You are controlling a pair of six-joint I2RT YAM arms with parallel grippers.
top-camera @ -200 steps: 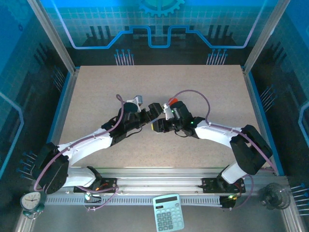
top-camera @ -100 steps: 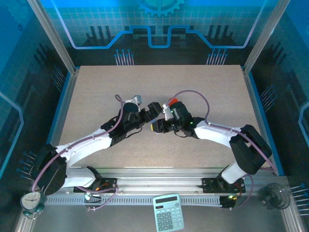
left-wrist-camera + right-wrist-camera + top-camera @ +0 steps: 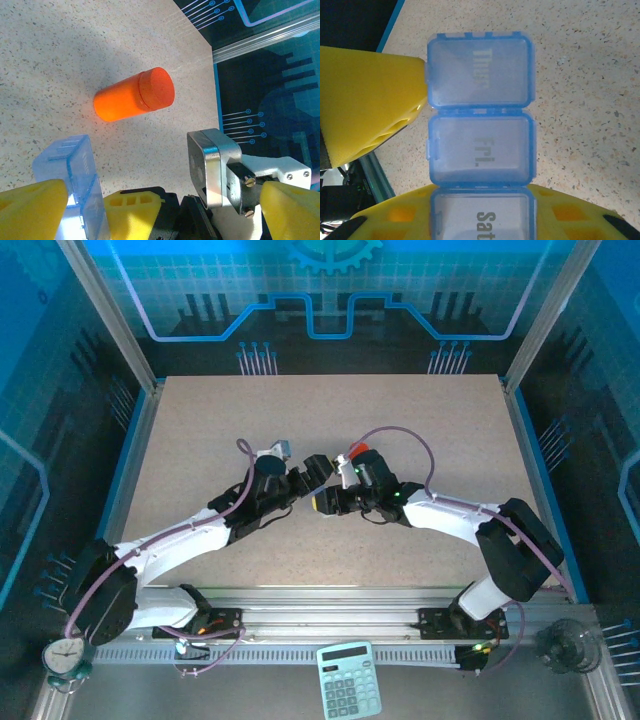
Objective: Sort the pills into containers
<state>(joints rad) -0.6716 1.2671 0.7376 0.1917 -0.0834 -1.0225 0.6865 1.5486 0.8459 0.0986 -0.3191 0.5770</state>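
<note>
Speckled bench (image 3: 420, 410) with the left arm (image 3: 180, 535) and right arm (image 3: 450, 510) both reaching in so they meet near the middle, pretty much nose to nose.

Left tool (image 3: 160, 192) is spread as wide as it goes and isn't gripping anything. From its own camera, one yellow finger (image 3: 30, 210) sits right beside the far end of the box, and the other finger is way off on the other side.

Right tool (image 3: 480, 215) is clamped on the blue box (image 3: 480, 150) at the "Sat" end, with a yellow finger on each side.

The orange bottle (image 3: 134, 96) is standing upright on the bench just past the tools, with its cap (image 3: 157, 89) on.

The box is between the two tools, and the Thur, Fri and Sat lids all look shut. It's lifted off the bench.
</note>
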